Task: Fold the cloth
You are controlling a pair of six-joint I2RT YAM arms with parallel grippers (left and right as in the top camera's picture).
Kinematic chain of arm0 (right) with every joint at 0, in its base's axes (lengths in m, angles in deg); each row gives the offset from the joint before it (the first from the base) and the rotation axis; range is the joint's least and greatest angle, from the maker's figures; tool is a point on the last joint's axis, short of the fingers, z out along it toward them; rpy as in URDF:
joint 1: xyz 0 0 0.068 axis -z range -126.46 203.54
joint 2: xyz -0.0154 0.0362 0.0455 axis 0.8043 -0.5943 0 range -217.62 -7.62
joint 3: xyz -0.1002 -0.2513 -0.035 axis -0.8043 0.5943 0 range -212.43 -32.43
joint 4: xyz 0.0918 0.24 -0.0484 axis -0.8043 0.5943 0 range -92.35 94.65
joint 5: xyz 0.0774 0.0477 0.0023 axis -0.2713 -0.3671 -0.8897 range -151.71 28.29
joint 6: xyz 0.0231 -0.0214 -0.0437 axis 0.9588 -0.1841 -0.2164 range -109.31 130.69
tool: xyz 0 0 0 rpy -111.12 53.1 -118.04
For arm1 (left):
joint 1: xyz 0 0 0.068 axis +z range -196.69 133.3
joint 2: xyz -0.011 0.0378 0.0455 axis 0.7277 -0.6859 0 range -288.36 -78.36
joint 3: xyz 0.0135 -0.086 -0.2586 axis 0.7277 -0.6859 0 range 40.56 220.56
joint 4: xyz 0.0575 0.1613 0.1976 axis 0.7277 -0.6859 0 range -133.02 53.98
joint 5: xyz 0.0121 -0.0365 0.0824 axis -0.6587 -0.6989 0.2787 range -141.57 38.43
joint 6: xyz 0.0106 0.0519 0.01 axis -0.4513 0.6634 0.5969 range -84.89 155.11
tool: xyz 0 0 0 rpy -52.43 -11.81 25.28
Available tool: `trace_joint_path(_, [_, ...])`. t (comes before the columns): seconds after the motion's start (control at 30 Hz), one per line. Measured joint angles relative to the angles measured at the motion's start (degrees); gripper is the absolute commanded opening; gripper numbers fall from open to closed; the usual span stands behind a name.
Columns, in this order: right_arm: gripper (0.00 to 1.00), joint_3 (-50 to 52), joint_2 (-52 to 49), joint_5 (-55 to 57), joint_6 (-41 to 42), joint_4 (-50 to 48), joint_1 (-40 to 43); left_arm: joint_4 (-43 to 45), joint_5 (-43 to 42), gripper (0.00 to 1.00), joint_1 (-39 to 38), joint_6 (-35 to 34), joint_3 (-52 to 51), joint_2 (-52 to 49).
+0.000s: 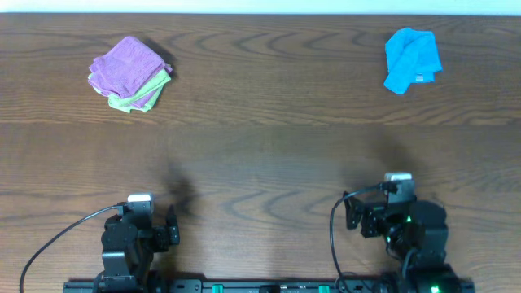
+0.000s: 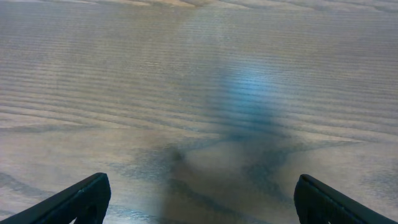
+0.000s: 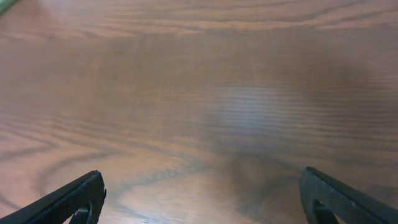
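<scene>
The purple cloth (image 1: 126,67) lies folded at the far left of the table, on top of a lime-green cloth (image 1: 140,96) whose edge shows beneath it. My left gripper (image 2: 200,198) is open and empty, low at the near left edge, far from the cloth. My right gripper (image 3: 202,198) is open and empty at the near right edge. Both wrist views show only bare wood between the fingers. In the overhead view the left arm (image 1: 134,232) and right arm (image 1: 399,220) sit drawn back near the front.
A crumpled bright blue cloth (image 1: 412,59) lies at the far right. The brown wooden table (image 1: 269,155) spans the whole view. A black rail runs along the front edge (image 1: 260,286), with cables looping from each arm.
</scene>
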Motion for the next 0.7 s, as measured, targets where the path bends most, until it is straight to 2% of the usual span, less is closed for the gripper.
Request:
trace_joint_path(0.23, [0.99,2.73,8.87,1.7,-7.41,3.76,1.57,0.02,0.0,0.95,-0.02,0.0,0.0,0.0])
trace_joint_path(0.7, [0.99,4.83,15.82,5.95,-9.62,8.94,3.58,0.02,0.0,0.95,0.0,0.0,0.0,0.0])
